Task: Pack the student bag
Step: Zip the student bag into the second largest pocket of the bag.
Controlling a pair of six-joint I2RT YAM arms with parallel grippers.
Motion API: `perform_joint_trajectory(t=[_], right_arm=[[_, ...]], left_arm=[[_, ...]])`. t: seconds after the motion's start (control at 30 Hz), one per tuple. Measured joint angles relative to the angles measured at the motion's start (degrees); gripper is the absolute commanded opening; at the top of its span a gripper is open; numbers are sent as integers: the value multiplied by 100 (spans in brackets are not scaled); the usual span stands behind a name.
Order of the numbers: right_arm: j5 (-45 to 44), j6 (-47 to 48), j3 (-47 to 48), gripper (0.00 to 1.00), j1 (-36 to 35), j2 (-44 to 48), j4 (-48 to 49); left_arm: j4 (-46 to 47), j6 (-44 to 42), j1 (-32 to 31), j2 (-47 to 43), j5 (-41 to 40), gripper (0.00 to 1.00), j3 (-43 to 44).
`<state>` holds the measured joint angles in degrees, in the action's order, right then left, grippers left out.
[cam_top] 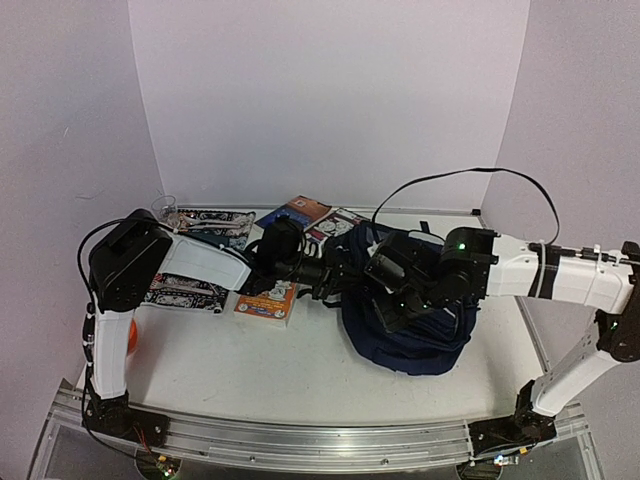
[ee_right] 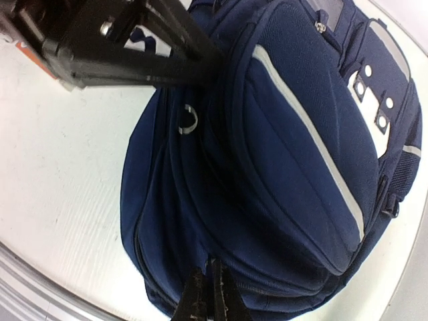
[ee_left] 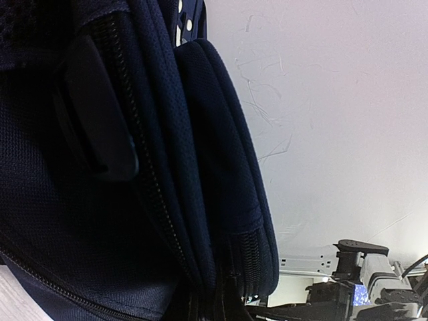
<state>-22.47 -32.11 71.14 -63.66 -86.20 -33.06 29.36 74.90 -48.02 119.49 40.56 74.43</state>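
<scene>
Left end effector [ee_right: 212,65] clenched against student bag [ee_right: 287,167]; right end effector [ee_right: 208,279] clenched, touching it.

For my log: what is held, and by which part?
The navy-blue fabric backpack, apparently: left fingers pinch its zipper edge, right fingers an outer seam.

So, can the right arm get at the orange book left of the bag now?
Probably not easily: the book lies past the bag, and the left arm stretches right over it, blocking the right arm.
</scene>
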Motion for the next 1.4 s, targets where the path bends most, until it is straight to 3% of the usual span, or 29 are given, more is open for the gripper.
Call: perform_joint_trajectory(t=[0.57,0.73,0.9,0.97,1.07,1.4], right_arm=[[210,-367,-1067,0,31,790,747],[527,-595,-1348,0,-37,898,175],[726,-774,-1411,0,-39,789,391],[732,-905,-1405,7,-39,652,552],[739,-1219,-1398,27,-39,466,781],[725,-1747,-1549,32,86,796,2055]], left_arm=[[-711,-673,286,457,771,0,802],[-926,-852,689,539,732,0,804],[-1037,-891,914,566,708,0,802],[-1036,-890,894,565,676,0,798],[-1038,-888,866,562,637,0,794],[-1036,-836,775,508,513,0,717]])
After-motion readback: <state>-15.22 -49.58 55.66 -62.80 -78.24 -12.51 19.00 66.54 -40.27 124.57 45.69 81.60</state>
